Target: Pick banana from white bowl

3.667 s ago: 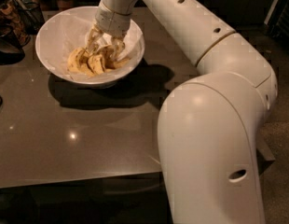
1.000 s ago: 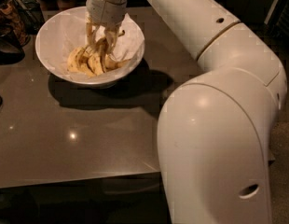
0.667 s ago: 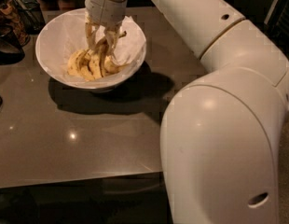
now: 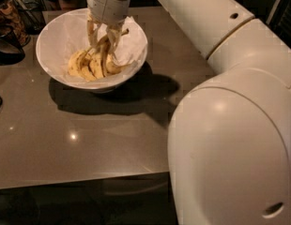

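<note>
The white bowl [image 4: 56, 36], lined with crumpled white paper, stands at the back left of the grey table. Several spotted yellow bananas [image 4: 84, 65] lie in its bottom. My gripper [image 4: 102, 49] hangs at a tilt over the middle of the bowl. Its fingers [image 4: 92, 32] are closed around one long banana [image 4: 109, 39]. This banana is tilted, with its dark stem end raised toward the right rim and its lower end still among the others.
A dark round vessel [image 4: 7, 50] sits left of the bowl. A wire holder and a patterned object [image 4: 14, 11] stand at the back left corner. My large white arm [image 4: 230, 125] fills the right side. The table's front edge [image 4: 80, 182] runs along the bottom.
The gripper has shifted slightly left and upward in the bowl. The banana between the fingers has tilted up, its stem end now higher above the pile.
</note>
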Motion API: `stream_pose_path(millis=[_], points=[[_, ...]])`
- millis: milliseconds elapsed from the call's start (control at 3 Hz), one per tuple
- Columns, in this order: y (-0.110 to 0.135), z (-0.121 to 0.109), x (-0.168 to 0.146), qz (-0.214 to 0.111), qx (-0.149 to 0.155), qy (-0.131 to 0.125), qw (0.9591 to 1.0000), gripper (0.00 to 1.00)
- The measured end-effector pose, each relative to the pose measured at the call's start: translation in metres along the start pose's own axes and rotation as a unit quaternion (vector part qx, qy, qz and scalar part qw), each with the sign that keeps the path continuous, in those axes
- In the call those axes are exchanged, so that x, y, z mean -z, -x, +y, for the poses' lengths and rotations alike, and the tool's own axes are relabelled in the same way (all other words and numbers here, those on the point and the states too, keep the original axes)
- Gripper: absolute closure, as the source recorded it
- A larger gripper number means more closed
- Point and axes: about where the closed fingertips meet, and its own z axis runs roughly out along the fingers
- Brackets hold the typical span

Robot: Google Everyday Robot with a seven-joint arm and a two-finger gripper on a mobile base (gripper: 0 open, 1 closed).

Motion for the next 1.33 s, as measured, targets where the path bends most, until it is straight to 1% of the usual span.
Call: stream_pose_path(millis=[333, 667, 1000, 1333], points=[[0.005, -0.001, 0.023, 0.022, -0.003, -0.014, 0.9997, 1.0], [0.009, -0.002, 0.048, 0.044, -0.006, -0.02, 0.9988, 1.0], [0.009, -0.002, 0.048, 0.044, -0.006, -0.02, 0.9988, 1.0], [0.022, -0.002, 0.059, 0.056, -0.012, -0.009, 0.9983, 1.0]])
